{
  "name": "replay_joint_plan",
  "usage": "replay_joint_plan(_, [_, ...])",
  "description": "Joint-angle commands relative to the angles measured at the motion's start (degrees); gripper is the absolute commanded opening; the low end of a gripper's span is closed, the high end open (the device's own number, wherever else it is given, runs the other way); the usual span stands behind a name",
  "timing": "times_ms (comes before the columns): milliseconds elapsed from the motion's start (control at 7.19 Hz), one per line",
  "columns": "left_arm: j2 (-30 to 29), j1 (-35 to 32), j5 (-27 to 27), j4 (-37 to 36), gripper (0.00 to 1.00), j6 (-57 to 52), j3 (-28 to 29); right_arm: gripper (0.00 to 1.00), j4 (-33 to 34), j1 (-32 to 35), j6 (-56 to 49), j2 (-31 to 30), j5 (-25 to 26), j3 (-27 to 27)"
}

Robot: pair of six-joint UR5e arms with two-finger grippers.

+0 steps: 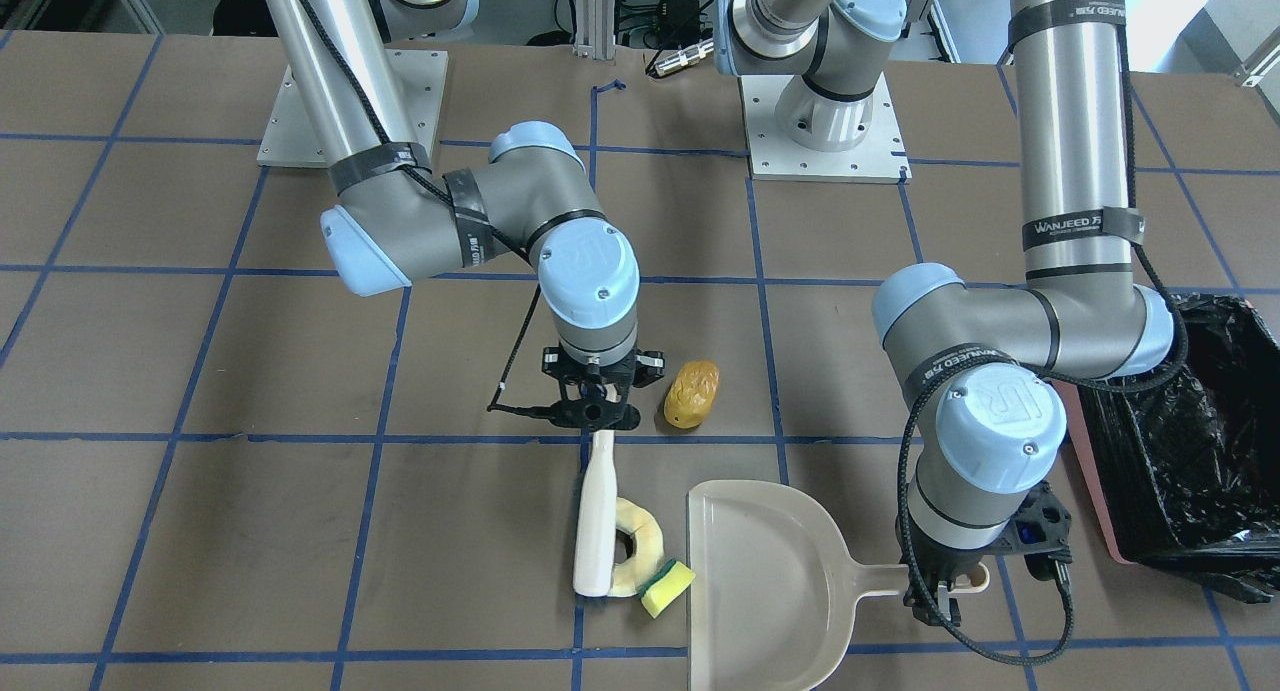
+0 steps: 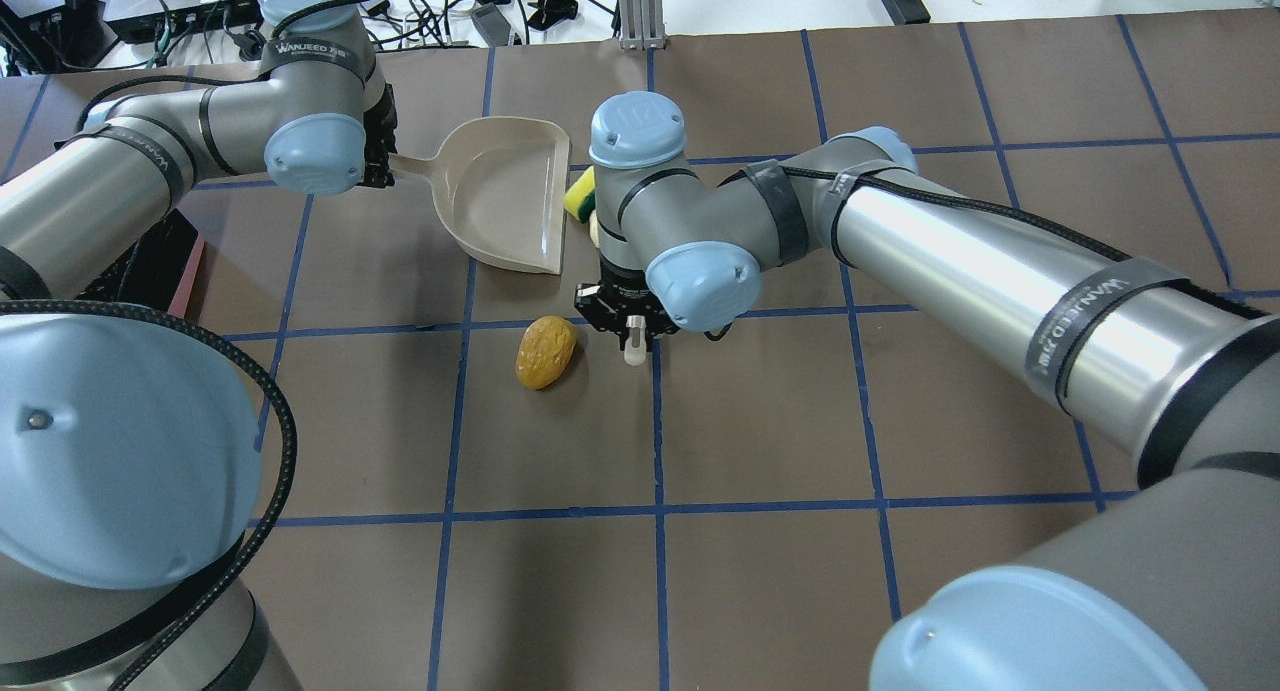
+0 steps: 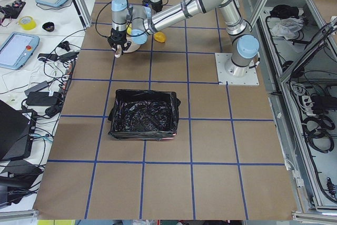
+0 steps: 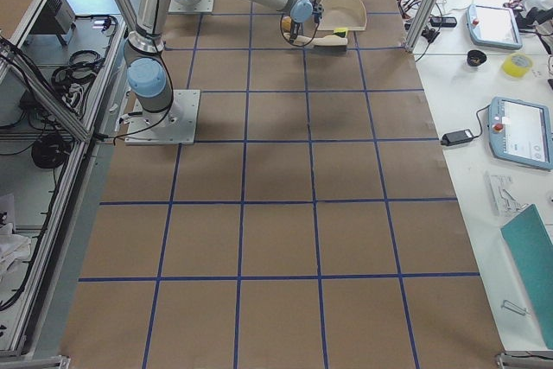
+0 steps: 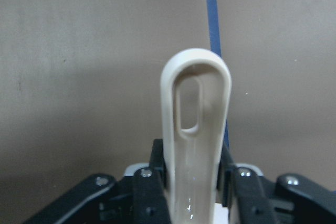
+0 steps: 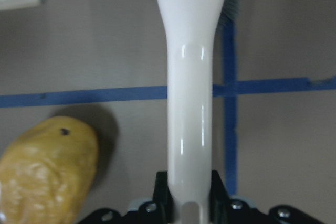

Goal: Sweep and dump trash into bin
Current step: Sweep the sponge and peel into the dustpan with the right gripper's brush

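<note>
Beside lumpy oval (image 1: 691,392), right end effector (image 1: 597,414) clamps glossy brush (image 1: 597,516), left end effector (image 1: 940,579) dustpan (image 1: 770,581).

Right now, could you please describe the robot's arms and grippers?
Left arm and right arm: silver tubes, grey joints, pale blue caps embossed UR, black cables strapped on with black bands lettered WANJEED. The left gripper and right gripper are black, two-fingered.
</note>
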State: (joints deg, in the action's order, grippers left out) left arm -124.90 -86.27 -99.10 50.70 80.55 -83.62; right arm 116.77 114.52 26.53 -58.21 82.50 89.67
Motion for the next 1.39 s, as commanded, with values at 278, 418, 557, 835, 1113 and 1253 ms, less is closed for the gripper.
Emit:
replay_joint_plan(278, [0.19,-0.04,-0.13,-0.25,0.00,-0.30,-0.05,0.00,0.83,5.53,-1.04,6.88,-4.55,-11.98])
replay_joint_plan(418, [0.80,-0.21,-0.13,0.01,0.00,0.13,-0.22,0.00,-0.66,5.45,-1.30,6.62,-3.94,-12.07])
replay_joint_plan(557, [1.15,-0.91,-0.21,0.10,0.00,0.22,-0.57,0.00,-3.19,4.67,-3.22,6.18,-1.06,-12.15])
replay_joint_plan(835, [1.68,-1.00,-0.21,0.27,0.00,0.22,-0.93,0.00,-17.56,0.29,-7.17,-0.64,3.79,-12.07])
replay_joint_plan(1113, [2.03,-1.00,-0.21,0.27,0.00,0.22,-0.84,0.00,-29.70,-2.36,-7.11,-5.50,9.31,-11.10])
replay_joint_plan(1253, [1.95,-1.00,-0.21,0.27,0.00,0.14,-0.84,0.00,-34.63,-2.46,-5.28,-6.56,9.60,-9.71])
